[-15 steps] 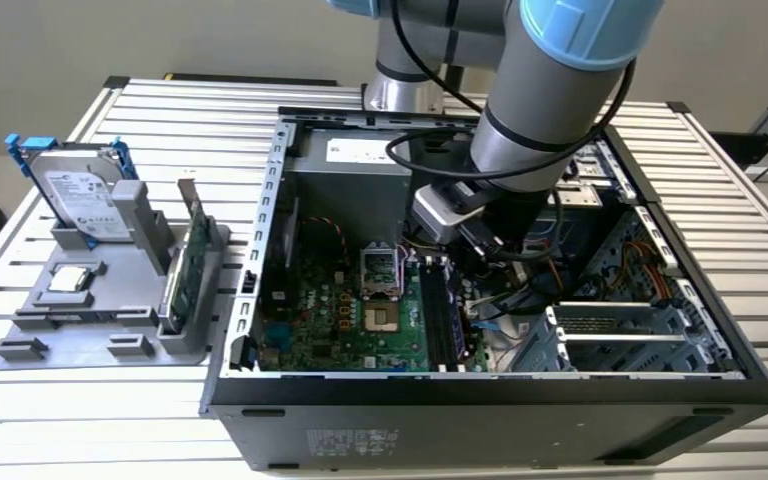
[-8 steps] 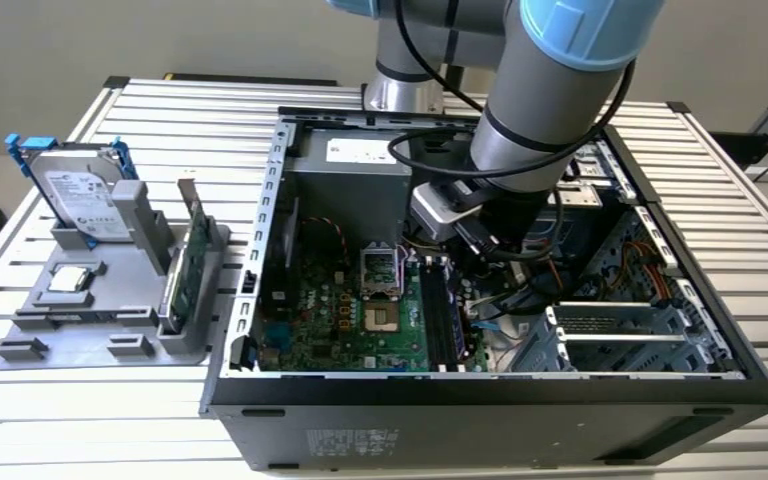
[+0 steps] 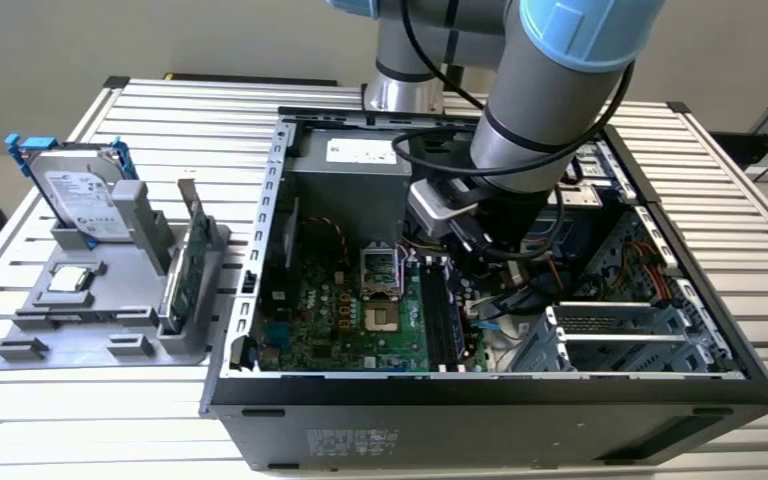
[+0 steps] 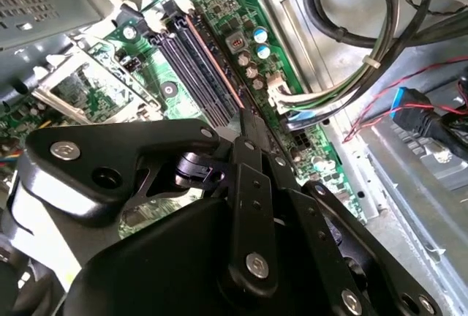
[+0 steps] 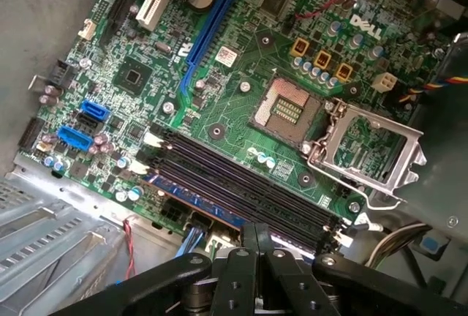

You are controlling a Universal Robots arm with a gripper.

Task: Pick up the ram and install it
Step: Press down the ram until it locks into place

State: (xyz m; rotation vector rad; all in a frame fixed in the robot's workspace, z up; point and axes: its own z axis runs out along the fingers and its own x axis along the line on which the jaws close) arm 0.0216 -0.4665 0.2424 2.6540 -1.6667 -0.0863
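My gripper (image 3: 474, 283) is down inside the open computer case (image 3: 271, 230), over the motherboard's dark memory slots (image 5: 245, 181). Its black fingers (image 4: 248, 148) are shut on the ram (image 5: 191, 200), a thin blue stick. The ram lies along the outermost slot, on the side away from the processor socket (image 5: 289, 104). In the second wrist view the ram (image 4: 213, 58) is edge on, a thin line running from the gripper (image 4: 245, 120) beside the slots (image 4: 186, 64). I cannot tell whether it sits fully in the slot. The fingers (image 5: 256, 239) hide its middle.
A grey holder (image 3: 104, 330) on the exterior view's left carries a silver hard drive (image 3: 84, 195), a green upright card (image 3: 191, 262) and a small chip (image 3: 71, 280). Black cable bundles (image 4: 344, 31) and a blue connector (image 4: 409, 104) crowd the gripper's side. Metal drive bays (image 3: 624, 335) lie beyond.
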